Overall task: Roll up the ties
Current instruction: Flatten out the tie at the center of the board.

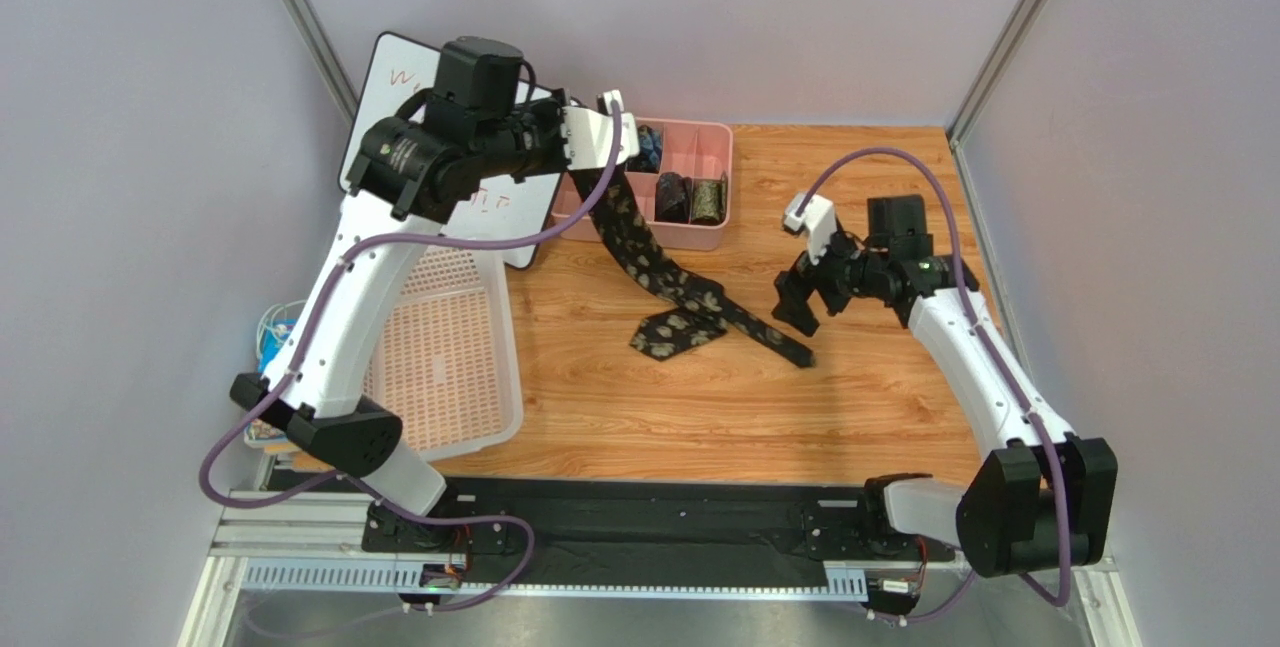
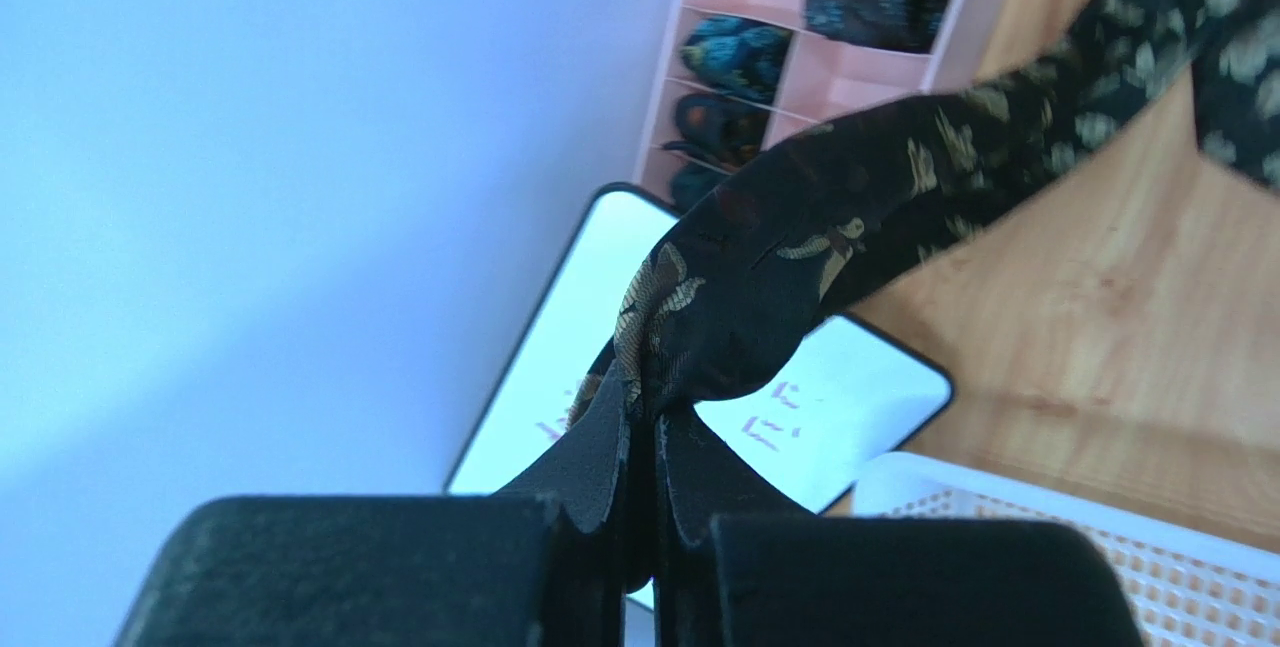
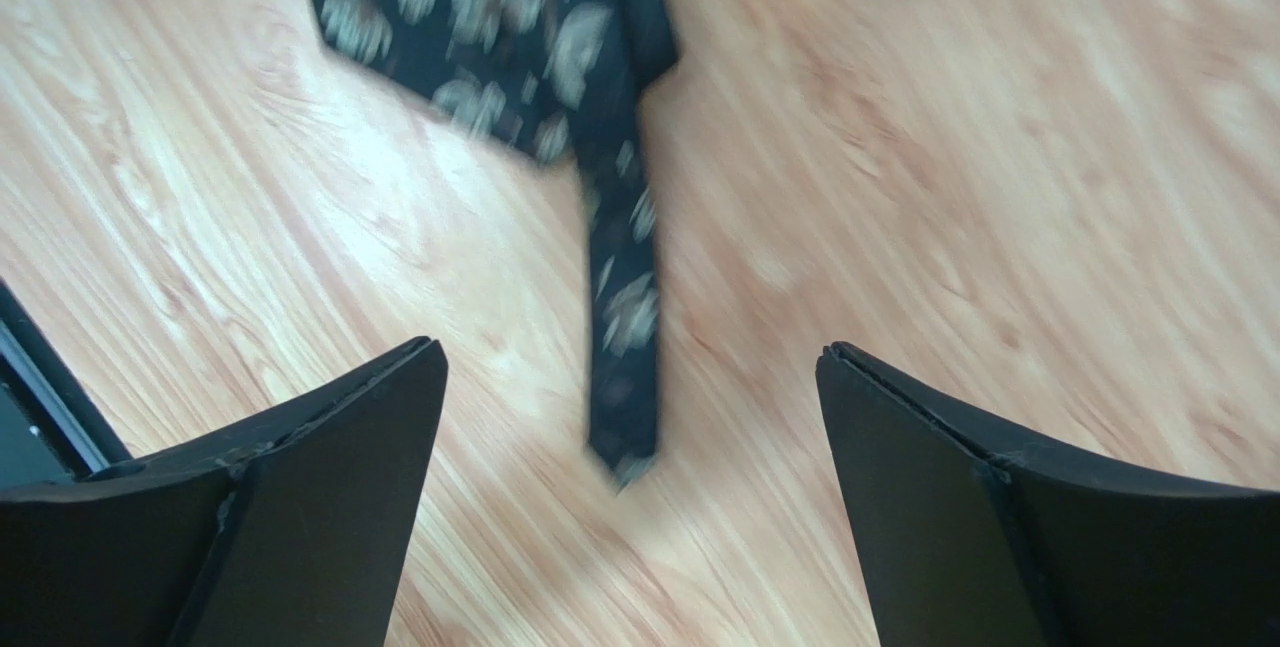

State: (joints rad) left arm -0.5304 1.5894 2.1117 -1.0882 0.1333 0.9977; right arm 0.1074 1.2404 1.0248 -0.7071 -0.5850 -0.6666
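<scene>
The tie (image 1: 676, 295) is black with a pale gold leaf pattern, and part of it is in the air while the rest lies on the wooden worktop (image 1: 842, 392). My left fingers (image 2: 643, 445) are pressed together on a bunched fold of the fabric (image 2: 842, 212), pinching it tightly with no gap between the pads. From that pinch the tie runs down at a slant past the near left corner of the pink tray (image 1: 706, 238) and reaches the worktop near the middle. There the wide pointed end lies flat, and a narrow strip stretches away from it toward my right side. My right fingers (image 1: 793, 302) are spread wide and hold nothing. They hang well above the wood at the end of that strip. From my right wrist the narrow tip (image 3: 619, 437) lies between the two pads without touching either, but this view is blurred and the pattern is smeared. The pink tray sits at the far edge of the worktop, and its compartments hold rolled ties (image 1: 672, 200), which are small dark bundles standing side by side. From my left wrist I can see a blue-patterned one (image 2: 736, 55) and a darker one beside it. To the left of the tray a whiteboard (image 1: 394, 77) with a black frame leans by the wall. In front of it, at the left edge of the worktop, is a white perforated basket (image 1: 443, 347).
</scene>
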